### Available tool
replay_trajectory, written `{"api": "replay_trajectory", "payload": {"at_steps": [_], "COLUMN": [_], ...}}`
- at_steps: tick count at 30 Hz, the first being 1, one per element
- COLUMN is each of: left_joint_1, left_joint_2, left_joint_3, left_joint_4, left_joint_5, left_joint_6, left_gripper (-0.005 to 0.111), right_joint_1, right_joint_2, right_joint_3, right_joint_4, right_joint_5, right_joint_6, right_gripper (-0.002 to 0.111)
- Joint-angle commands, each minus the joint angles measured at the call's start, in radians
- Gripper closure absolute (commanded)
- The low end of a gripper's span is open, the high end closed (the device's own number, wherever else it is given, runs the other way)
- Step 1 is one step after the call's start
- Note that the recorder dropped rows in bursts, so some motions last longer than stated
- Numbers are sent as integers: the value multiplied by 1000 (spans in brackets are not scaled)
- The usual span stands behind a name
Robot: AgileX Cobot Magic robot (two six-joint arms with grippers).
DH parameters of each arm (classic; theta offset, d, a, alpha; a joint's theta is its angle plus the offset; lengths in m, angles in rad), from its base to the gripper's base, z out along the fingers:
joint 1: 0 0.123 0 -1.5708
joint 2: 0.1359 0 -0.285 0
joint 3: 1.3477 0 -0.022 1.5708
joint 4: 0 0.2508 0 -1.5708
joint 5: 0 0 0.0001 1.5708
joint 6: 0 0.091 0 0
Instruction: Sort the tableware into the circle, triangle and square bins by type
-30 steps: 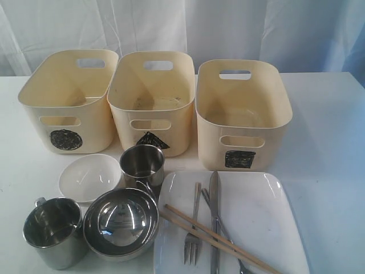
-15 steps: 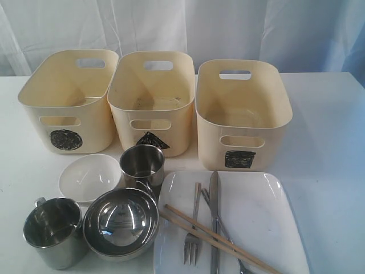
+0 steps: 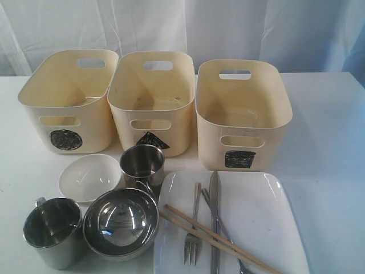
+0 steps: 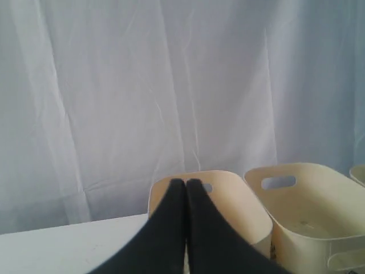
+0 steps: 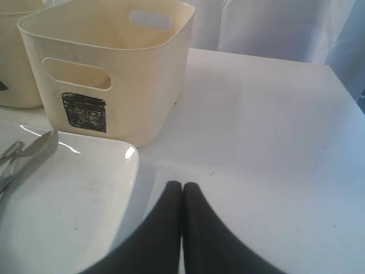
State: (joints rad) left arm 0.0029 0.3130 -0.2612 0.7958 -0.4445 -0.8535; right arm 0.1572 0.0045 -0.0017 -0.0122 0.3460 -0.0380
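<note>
left gripper (image 4: 186, 181) is showing two matte black fingers, each narrowing to a rounded tip at the jaws and flaring wide behind them | right gripper (image 5: 182, 185) is showing the same plain black pair, a thin seam running between

Bright, even, cool-white light throughout, soft and diffuse, perhaps from overhead. Faint shadows only beside the cream tubs (image 3: 68, 117) and white plate (image 3: 256, 211). Small glints on the steel bowl (image 3: 121, 220); a pale sheen along the plate edge in the right wrist view. Exterior view slightly soft, grainy. Left gripper (image 4: 186, 181) and right gripper (image 5: 182, 184) near-black, featureless, blurred close to the lens.
</note>
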Motion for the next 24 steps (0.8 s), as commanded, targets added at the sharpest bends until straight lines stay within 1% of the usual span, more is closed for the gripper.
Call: {"api": "replay_trajectory", "payload": {"at_steps": [1, 3, 7, 12, 14, 15, 16, 18, 21, 23, 24], "left_joint_1": [-5, -5, -5, -5, -5, -5, -5, -5, -5, -5, -5], "left_joint_2": [207, 306, 434, 490, 504, 511, 517, 521, 521, 521, 526], "left_joint_3": [-88, -109, -111, -111, -111, -111, -111, -111, -111, -111, -111], "left_joint_4": [107, 112, 204, 213, 261, 329, 385, 440, 538, 625, 685], "left_joint_5": [-42, 19, 29, 29, 29, 29, 29, 29, 11, 2, 2], "left_joint_6": [-6, 1, -3, -30, -69, -112, -170, -248, -378, -511, -575], "left_gripper": [107, 107, 107, 107, 105, 100, 91, 78, 54, 45, 44], "right_joint_1": [-7, -7, -7, -7, -7, -7, -7, -7, -7, -7, -7], "right_joint_2": [-5, -5, -5, -5, -5, -5, -5, -5, -5, -5, -5], "right_joint_3": [2, 2, 2, 2, 2, 2, 2, 2, 2, 2, 2], "right_joint_4": [1, 1, 1, 1, 1, 1, 1, 1, 1, 1, 1], "right_joint_5": [-4, -4, -4, -4, -4, -4, -4, -4, -4, -4, -4], "right_joint_6": [4, 4, 4, 4, 4, 4, 4, 4, 4, 4, 4], "right_gripper": [108, 108, 108, 108, 108, 108, 108, 108, 108, 108, 108]}}
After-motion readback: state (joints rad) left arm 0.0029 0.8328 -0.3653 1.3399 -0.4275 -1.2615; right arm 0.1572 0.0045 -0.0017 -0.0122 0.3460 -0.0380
